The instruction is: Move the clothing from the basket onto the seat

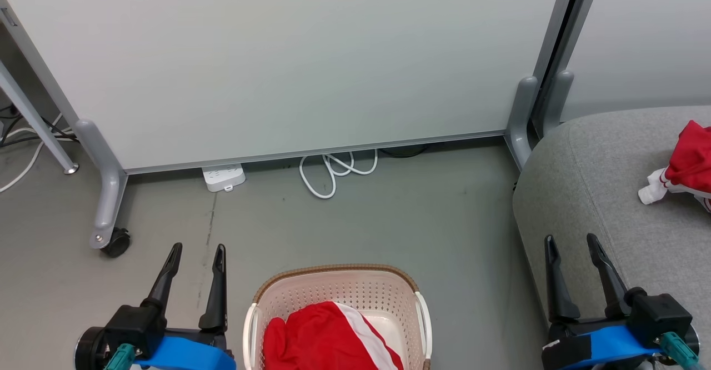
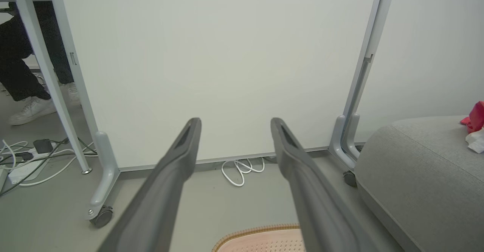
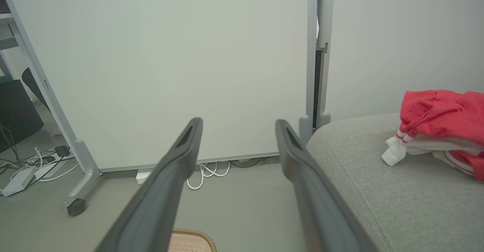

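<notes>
A cream perforated basket [image 1: 339, 281] with a brown rim stands on the floor at the bottom middle, and a red garment with a white stripe [image 1: 328, 336] lies inside it. Another red and white garment [image 1: 686, 164] [image 3: 438, 127] rests on the grey seat [image 1: 605, 192] at the right. My left gripper [image 1: 197, 250] [image 2: 234, 125] hovers open and empty to the left of the basket. Over the seat's front corner my right gripper [image 1: 572, 242] [image 3: 238, 125] stands open, with nothing between its fingers.
A wheeled white partition panel [image 1: 278, 53] closes off the far side, its castor foot [image 1: 111, 236] at the left. A white power strip [image 1: 223, 176] and looped cable [image 1: 333, 173] lie under its edge. A person's legs and shoes [image 2: 26, 93] and more cables [image 2: 30, 157] show beyond it.
</notes>
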{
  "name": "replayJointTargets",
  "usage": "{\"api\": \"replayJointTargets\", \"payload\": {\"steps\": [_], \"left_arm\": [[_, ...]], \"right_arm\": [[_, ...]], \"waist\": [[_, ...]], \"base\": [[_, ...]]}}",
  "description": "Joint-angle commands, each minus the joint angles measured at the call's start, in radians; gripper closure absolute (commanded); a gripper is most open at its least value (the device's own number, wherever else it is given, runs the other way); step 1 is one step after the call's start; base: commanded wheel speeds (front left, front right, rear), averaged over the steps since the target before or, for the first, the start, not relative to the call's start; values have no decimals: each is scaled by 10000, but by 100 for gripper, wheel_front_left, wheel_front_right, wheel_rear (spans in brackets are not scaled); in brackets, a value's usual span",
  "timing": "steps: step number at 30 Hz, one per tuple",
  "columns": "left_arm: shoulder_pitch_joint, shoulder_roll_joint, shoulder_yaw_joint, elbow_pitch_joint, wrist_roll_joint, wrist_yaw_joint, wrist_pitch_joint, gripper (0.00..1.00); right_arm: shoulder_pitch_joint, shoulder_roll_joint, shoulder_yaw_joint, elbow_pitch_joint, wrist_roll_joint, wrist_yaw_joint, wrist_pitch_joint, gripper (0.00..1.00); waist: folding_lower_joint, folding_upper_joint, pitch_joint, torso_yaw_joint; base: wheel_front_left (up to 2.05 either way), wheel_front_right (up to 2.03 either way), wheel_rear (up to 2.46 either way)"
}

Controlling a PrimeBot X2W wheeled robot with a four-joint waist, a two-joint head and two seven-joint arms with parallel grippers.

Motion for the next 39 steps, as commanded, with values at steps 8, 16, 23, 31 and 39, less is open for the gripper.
{"api": "replayJointTargets", "payload": {"steps": [8,16,23,31,39], "left_arm": [[-1007,11,-825,731,266,-171,-30,0],[-2829,693,-2886,2186,57,-223,-30,0],[-4345,1333,-4620,3374,-420,-214,-30,0],[-5771,1853,-6418,4479,-840,-205,-30,0],[-7199,2196,-8551,5748,-1435,-205,-30,0]], "right_arm": [[-206,40,-3,-64,21,-10,-9,0],[-881,36,89,-242,-80,-10,-8,0],[-1806,37,108,-433,-85,-11,-8,0],[-2857,40,19,-709,-50,-11,-8,0],[-3848,42,-32,-1028,-130,-9,-8,0]], "waist": [[-1,0,379,-36],[-1,0,1257,-506],[-1,0,2491,-1100],[-1,0,3804,-1469],[-1,0,5255,-1725]], "base": [[0,0,0],[0,0,0],[0,0,0],[0,0,0],[0,0,0]]}}
